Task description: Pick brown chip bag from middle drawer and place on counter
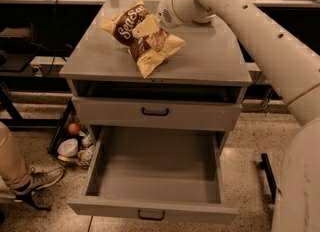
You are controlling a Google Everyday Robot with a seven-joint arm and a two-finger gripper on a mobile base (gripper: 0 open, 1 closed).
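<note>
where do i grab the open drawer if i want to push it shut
Take the small black handle at the middle of the open drawer's front wall, coming straight in from the front. It is a short horizontal pull, so a grip closing top to bottom should suit it, and being centred it should push evenly. The gripper is up at the chip bag on the counter.
</note>
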